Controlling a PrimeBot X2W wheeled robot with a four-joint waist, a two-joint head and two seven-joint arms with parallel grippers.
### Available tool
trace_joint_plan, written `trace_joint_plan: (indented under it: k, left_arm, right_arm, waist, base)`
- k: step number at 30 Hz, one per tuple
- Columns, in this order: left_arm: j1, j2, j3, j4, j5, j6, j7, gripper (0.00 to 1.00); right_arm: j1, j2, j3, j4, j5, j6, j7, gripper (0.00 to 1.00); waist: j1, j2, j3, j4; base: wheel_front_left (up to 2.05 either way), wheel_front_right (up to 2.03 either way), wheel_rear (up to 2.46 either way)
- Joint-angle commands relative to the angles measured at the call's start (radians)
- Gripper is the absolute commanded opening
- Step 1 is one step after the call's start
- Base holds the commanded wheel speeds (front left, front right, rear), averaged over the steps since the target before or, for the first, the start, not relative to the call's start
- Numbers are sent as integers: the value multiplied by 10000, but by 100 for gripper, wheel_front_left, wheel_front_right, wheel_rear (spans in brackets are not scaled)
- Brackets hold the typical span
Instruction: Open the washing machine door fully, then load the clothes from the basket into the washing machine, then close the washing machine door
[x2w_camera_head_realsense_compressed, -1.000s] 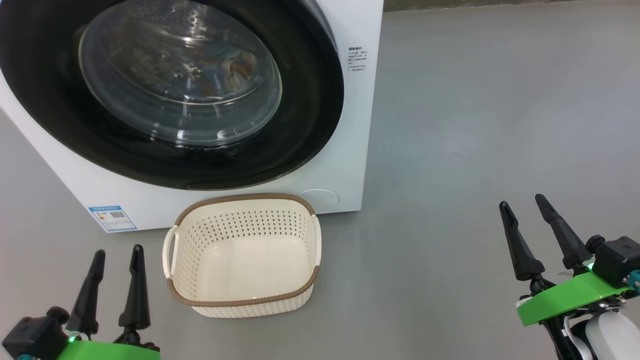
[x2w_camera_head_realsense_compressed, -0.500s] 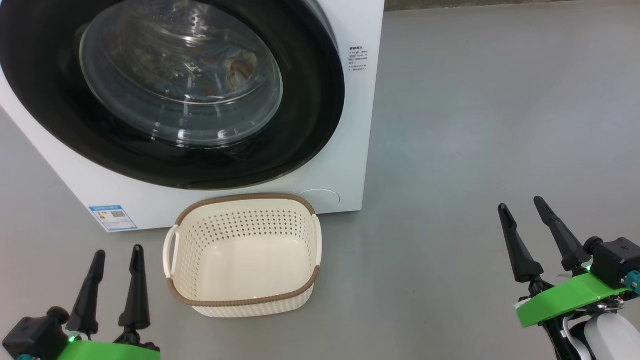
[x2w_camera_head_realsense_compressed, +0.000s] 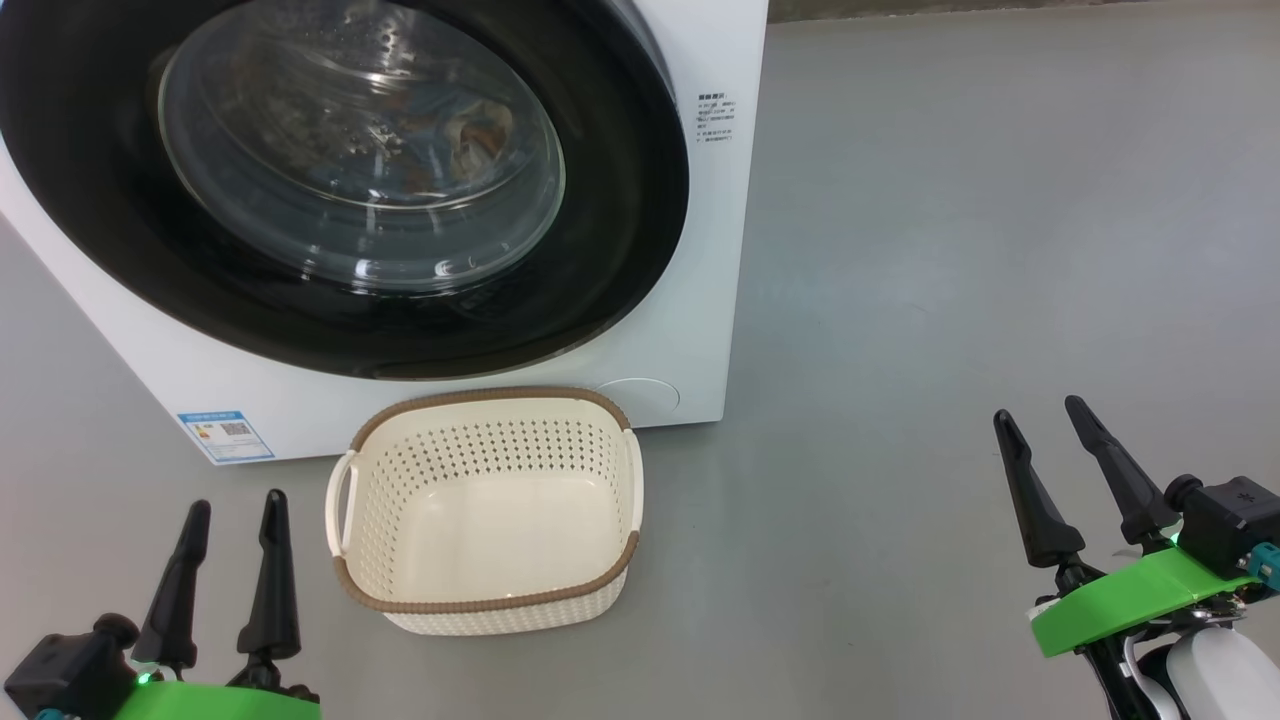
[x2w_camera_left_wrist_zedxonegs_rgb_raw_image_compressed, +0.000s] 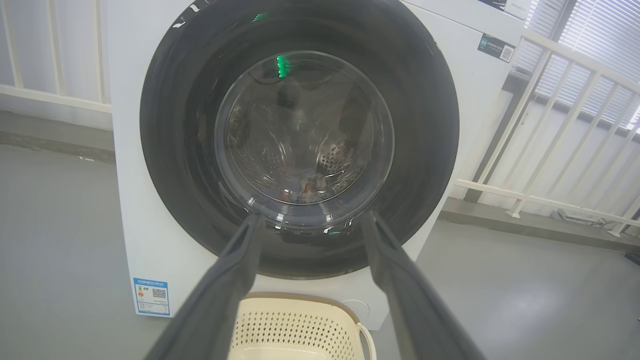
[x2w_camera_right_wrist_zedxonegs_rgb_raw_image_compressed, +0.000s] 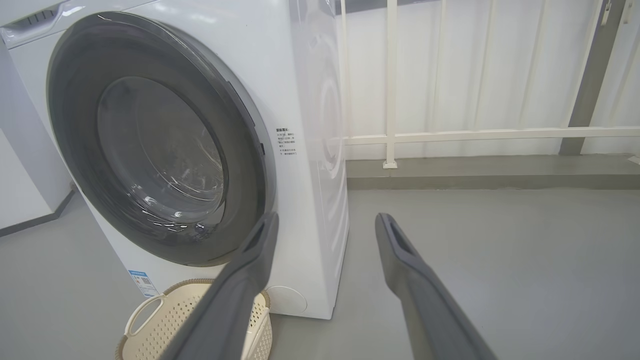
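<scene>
Since the washing machine door (x2w_camera_head_realsense_compressed: 620, 210) is the main thing, I'll start there: it sits shut, flush against the front of the washing machine (x2w_camera_head_realsense_compressed: 705, 320), with its glossy black rim wrapped around the bulging glass window (x2w_camera_head_realsense_compressed: 360, 230). Through that glass you can make out the clothes (x2w_camera_head_realsense_compressed: 468, 128) inside the drum, just bits of light blue and orange-brown, pretty smeared by reflections, so I can't tell how many pieces there are. Right below the door, the basket (x2w_camera_head_realsense_compressed: 480, 603) stands upright on the grey floor (x2w_camera_head_realsense_compressed: 950, 250), tight up to the machine's front, though I honestly can't tell if it touches. Its plain cream bottom is in full sight, brown rim broken by the cream handles at the left and right. The blue label sticker (x2w_camera_head_realsense_compressed: 225, 436) is on the machine's lower front, off to the basket's left. The left claw (x2w_camera_head_realsense_compressed: 237, 503) hangs at the lower left of the head view, near the basket's left handle but apart from it, its two dark fingers spread with a clear gap and gripping nothing. The right claw (x2w_camera_head_realsense_compressed: 1037, 410) is way over at the lower right, well apart from both basket and machine, fingers likewise parted over bare floor. Behind the machine, the right wrist view shows a white railing (x2w_camera_right_wrist_zedxonegs_rgb_raw_image_compressed: 390, 135) along the wall.
</scene>
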Motion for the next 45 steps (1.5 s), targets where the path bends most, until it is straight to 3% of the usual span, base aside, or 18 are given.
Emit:
trace_joint_plan:
  k: [1,3,4,9,16,21,45]
  left_arm:
    - [-327,289,340,-190,-152,-21,-65,100]
    - [-322,286,284,-172,-226,-21,-65,100]
    - [0,1,-34,17,-187,0,0,0]
    - [217,-377,-134,584,-210,2,9,0]
    - [208,-443,-32,556,-803,1,213,0]
    - [179,-490,43,565,-1224,0,358,0]
    - [69,-717,410,554,-3239,-5,1065,0]
  right_arm:
    - [-113,-155,209,-189,160,-27,-49,100]
    - [-117,-154,212,-183,170,-27,-49,100]
    - [-1,3,8,9,14,0,0,0]
    - [379,391,193,589,-4,0,20,0]
    - [405,483,49,534,668,-2,206,0]
    - [399,549,-55,526,1145,-3,339,0]
    - [400,884,-583,431,3409,-8,1003,0]
  waist:
    - [0,0,1,1]
    - [0,0,4,1]
    - [0,0,3,1]
    - [0,0,3,1]
    - [23,0,-43,14]
    - [1,0,-38,23]
    - [0,0,-111,68]
  base:
    - [0,0,0]
    - [0,0,0]
    - [0,0,0]
    - [0,0,0]
    - [0,0,0]
    - [0,0,0]
    - [0,0,0]
